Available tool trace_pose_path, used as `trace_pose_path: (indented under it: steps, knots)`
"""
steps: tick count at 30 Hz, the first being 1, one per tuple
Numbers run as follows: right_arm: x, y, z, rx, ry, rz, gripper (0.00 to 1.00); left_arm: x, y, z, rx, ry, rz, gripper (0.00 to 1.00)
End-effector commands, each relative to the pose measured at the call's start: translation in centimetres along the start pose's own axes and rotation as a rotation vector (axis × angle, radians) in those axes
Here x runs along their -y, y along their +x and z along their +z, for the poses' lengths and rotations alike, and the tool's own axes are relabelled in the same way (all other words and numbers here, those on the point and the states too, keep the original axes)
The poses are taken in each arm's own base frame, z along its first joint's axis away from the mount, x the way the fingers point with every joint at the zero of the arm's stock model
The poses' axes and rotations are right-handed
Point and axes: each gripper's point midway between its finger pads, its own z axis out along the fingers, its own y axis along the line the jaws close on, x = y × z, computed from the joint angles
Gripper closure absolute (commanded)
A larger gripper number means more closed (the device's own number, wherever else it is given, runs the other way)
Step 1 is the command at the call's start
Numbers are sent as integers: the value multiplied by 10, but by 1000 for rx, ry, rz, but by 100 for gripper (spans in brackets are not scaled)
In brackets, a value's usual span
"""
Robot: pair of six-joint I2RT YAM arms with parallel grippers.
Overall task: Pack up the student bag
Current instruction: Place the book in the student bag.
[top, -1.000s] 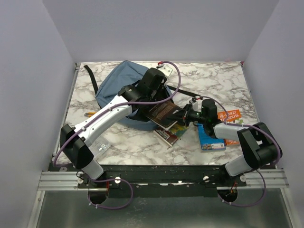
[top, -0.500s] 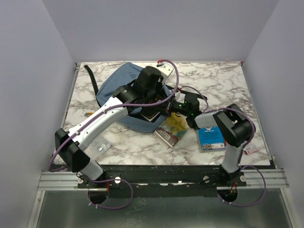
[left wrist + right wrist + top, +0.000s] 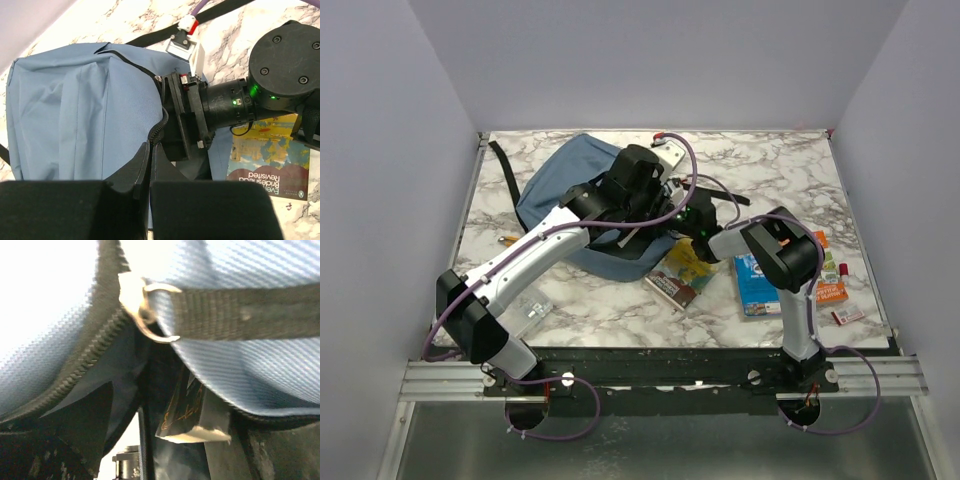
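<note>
Student bag (image 3: 565,190) lies far-left on the marble table (image 3: 780,165), left gripper (image 3: 150,152) clamped on its zip edge (image 3: 161,127). Right gripper (image 3: 675,222), grip unclear, has thrust the dark book (image 3: 192,412), outside a second ago, into the opening.

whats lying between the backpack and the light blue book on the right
A yellow-and-maroon paperback lies between the student bag and the light blue book, seen in the top external view.

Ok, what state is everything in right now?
student bag: unzipped, mouth held open.
left end effector: shut on the student bag's zip trim.
right end effector: inside the bag mouth; grip hidden.
dark book: inside the bag mouth.
Brideshead Revisited book: closed, lying flat.
blue book: closed, lying flat.
</note>
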Motion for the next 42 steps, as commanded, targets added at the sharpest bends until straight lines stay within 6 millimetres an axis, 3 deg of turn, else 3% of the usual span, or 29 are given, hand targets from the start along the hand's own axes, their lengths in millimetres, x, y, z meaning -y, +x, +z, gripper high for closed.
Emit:
trace_pose_path:
  steps: [1, 11, 18, 23, 27, 30, 32, 34, 35, 38, 42]
  knots:
    - [20, 3, -12, 39, 76, 23, 28, -2, -33, -21, 133, 6, -35, 100]
    - [26, 20, -54, 104, 131, 60, 31, 4, -25, -18, 119, 32, -47, 100]
    - [20, 18, -59, 129, 115, 71, 44, 17, -19, -17, 114, 94, -71, 100]
    - [25, 17, -71, 152, 239, 59, 25, 25, -12, -9, 88, 112, -94, 100]
    - [35, 23, -86, 178, 292, 99, 24, 31, -11, -5, 79, 137, -108, 100]
    - [36, 25, -90, 190, 293, 119, 35, 38, -11, -6, 76, 168, -135, 100]
    - [36, 23, -93, 206, 298, 120, 51, 41, -10, -5, 72, 174, -136, 100]
    - [36, 19, -93, 223, 307, 105, 54, 43, -9, -3, 66, 178, -132, 100]
    - [37, 18, -91, 221, 313, 96, 60, 45, -8, -3, 64, 182, -131, 100]
    - [29, 20, -85, 204, 267, 93, 98, 50, -10, -5, 67, 192, -127, 100]
    - [9, 31, -77, 176, 162, 91, 100, 54, -15, -13, 87, 205, -111, 100]
